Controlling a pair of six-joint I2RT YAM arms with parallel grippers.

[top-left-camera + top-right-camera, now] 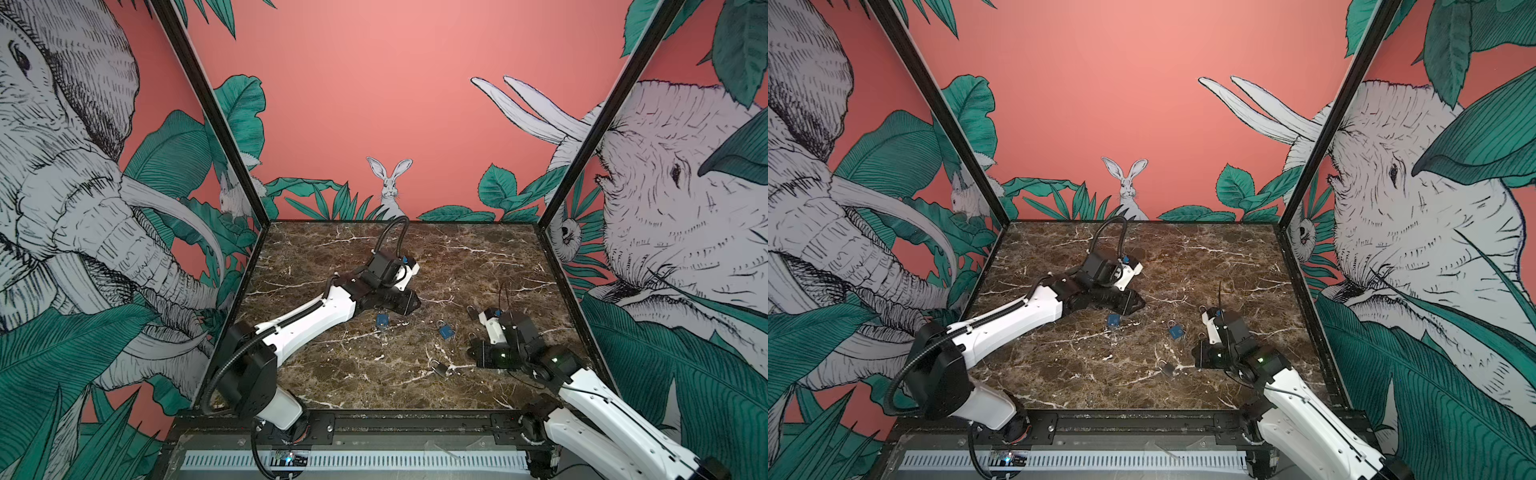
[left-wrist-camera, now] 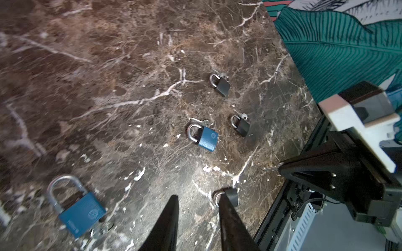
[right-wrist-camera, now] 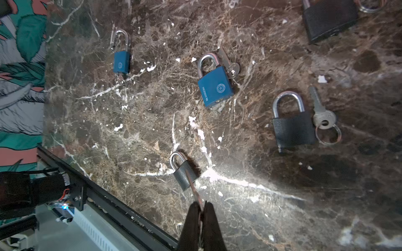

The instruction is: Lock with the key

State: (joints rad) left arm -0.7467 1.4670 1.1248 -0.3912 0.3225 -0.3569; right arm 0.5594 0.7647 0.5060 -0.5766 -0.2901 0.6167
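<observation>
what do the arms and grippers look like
Both are white shells with black joints: left arm, right arm. A black ribbed cable loops along the left one; two green lights glow on the right one. The left gripper and right gripper have black, tapering fingers.

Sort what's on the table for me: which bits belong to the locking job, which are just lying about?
Job: key, clamped in right gripper; front black padlock it points at.
Lying about: two blue padlocks; two other black padlocks; loose keys; left gripper, open, empty.
</observation>
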